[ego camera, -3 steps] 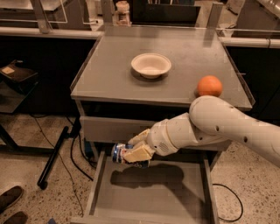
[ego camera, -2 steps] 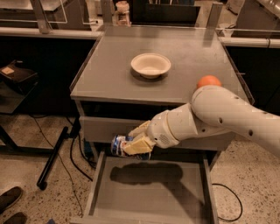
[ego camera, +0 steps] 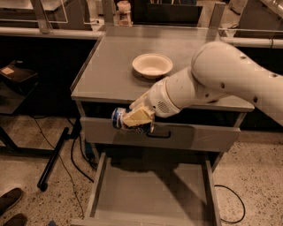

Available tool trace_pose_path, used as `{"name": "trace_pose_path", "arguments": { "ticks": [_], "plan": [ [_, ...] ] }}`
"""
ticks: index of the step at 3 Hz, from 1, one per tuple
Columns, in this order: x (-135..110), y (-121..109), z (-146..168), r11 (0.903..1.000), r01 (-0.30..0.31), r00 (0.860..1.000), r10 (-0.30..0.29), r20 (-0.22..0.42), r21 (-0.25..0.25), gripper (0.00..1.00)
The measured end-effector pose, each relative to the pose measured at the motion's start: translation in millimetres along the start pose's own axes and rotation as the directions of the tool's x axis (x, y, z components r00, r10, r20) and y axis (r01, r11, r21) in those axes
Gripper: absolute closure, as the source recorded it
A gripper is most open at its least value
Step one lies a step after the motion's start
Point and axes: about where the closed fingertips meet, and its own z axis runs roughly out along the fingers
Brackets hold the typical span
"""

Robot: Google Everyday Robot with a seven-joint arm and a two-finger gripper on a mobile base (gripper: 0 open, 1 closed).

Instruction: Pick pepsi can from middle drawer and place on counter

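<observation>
My gripper (ego camera: pixel 131 118) is shut on the pepsi can (ego camera: pixel 119 118), a dark-blue can with a silvery end, held on its side. It hangs in the air in front of the closed grey drawer front (ego camera: pixel 159 134), above the open middle drawer (ego camera: pixel 150 190), whose bare grey floor holds nothing. The can is just below the front edge of the counter (ego camera: pixel 110 75). My white arm reaches in from the right and covers the counter's right side.
A white bowl (ego camera: pixel 152 65) sits on the counter behind the gripper. A bottle (ego camera: pixel 124 12) stands beyond the counter's far edge. Benches flank both sides. A black pole (ego camera: pixel 55 154) and cables lie on the floor at left, shoes (ego camera: pixel 11 207) at bottom left.
The gripper has lifted the can up out of the drawer, from well above the drawer floor to the height of the upper drawer front. The arm now hides the orange fruit.
</observation>
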Motion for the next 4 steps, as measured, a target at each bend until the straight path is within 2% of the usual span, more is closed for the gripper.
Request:
{"name": "trace_pose_path", "arguments": {
  "ticks": [2,3,4],
  "plan": [
    [-4,0,0,1.0000,0.003,1.000,-0.003,0.004,0.001,1.00],
    [-35,-12,-17,0.9988,0.046,0.999,-0.046,0.019,0.015,1.00],
    [-86,-24,-41,0.9919,0.124,0.991,-0.125,0.040,0.029,1.00]
  ]
}}
